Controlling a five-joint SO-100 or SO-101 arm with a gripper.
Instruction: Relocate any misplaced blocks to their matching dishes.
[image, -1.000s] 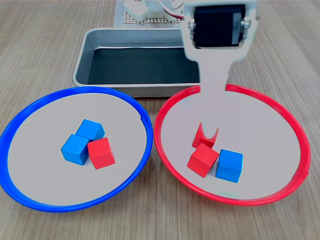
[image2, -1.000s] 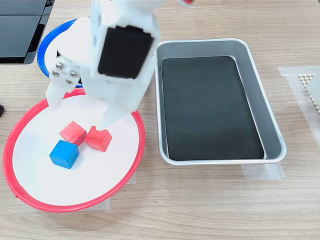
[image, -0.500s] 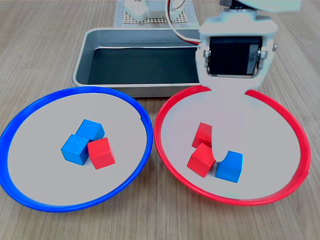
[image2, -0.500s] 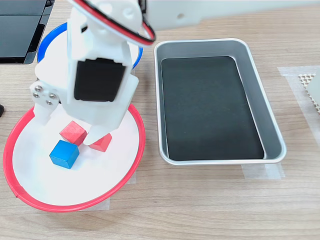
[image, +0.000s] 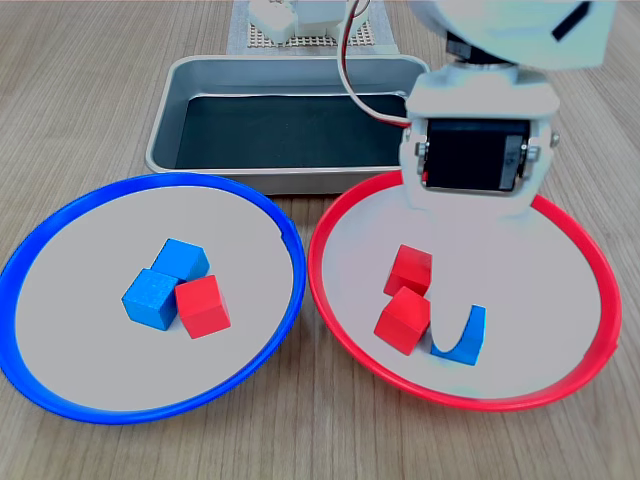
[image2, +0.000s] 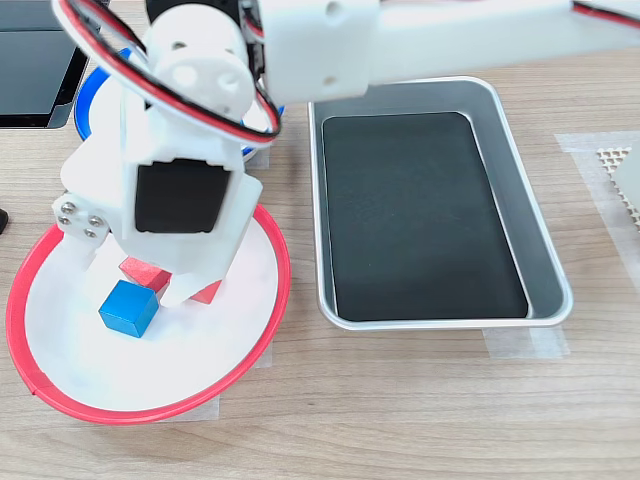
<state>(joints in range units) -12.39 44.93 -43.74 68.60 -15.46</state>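
Blocks sit in both dishes. In the first exterior view, the blue-rimmed dish fills the lower left of the frame and holds three cubes bunched together near its middle: two blue blocks touching each other, and a red block pressed against their right side. The red-rimmed dish fills the lower right. Near its middle lie two red blocks, one just behind the other and touching, and to their right a blue block, partly covered by a white finger.

The gripper reaches down into the red-rimmed dish from the upper right of the first exterior view, its black motor housing above the far rim. One pale finger stands in front of the blue block, between it and the nearer red block. In the second exterior view the gripper is at centre left over the same dish, one finger to the upper left of the blue cube and the other beside the red cubes. The jaws are spread apart and grip nothing.

Behind the dishes, at upper centre of the first exterior view, sits a metal tray with a black bottom. All of it rests on a wooden table.
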